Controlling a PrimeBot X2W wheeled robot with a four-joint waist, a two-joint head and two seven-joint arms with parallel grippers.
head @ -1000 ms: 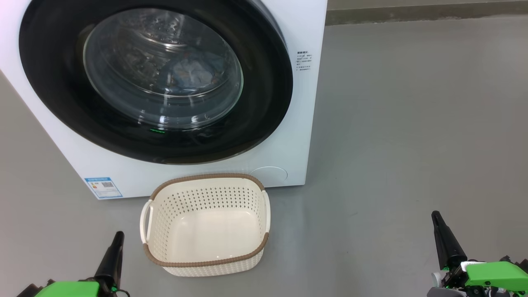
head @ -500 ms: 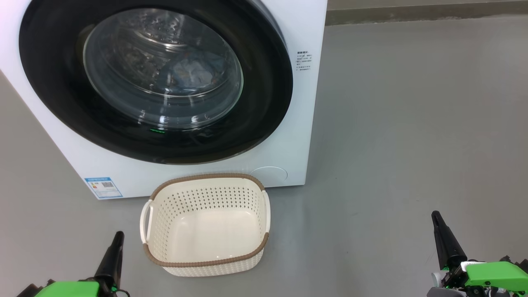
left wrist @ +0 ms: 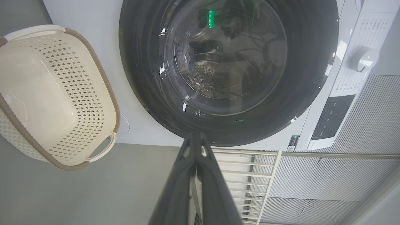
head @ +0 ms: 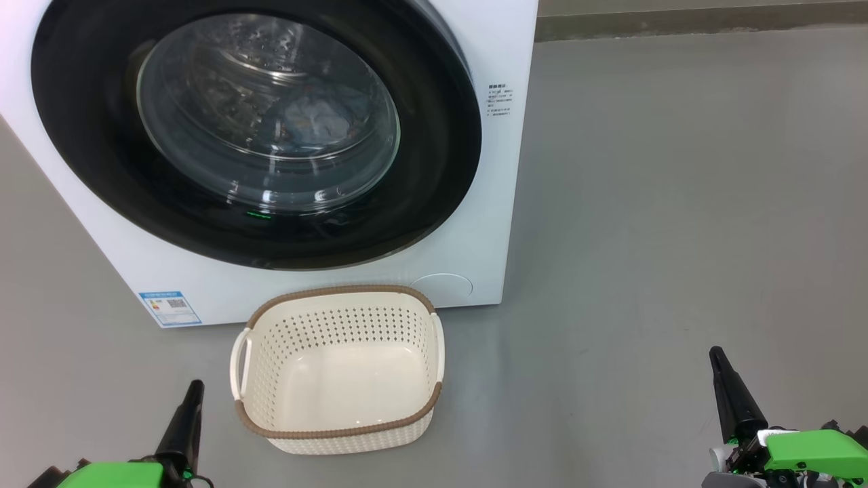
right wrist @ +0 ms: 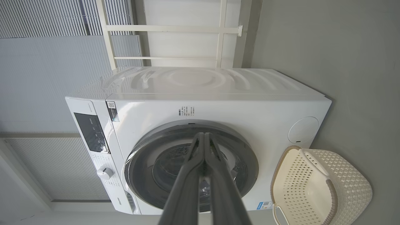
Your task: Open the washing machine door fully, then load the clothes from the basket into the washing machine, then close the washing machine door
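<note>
Washing machine (head: 505,224): white front-loader, seen from the front and above, with a small blue label (head: 169,308) stuck at the lower left of its front. Control panel and knob were picked up in the wrist views.
Door (head: 434,156): round, with a wide glossy black rim and a bulging clear glass centre. It was found shut, flush against the front.
Clothes (head: 315,122): a pale bluish bundle was made out through the glass, lying inside the perforated steel drum (head: 224,74). The print could not be resolved.
Basket (head: 339,293): cream, with perforated sides, a brown woven rim and side handles. It was set upright on the floor just in front of the machine, below the door, and was seen empty.
</note>
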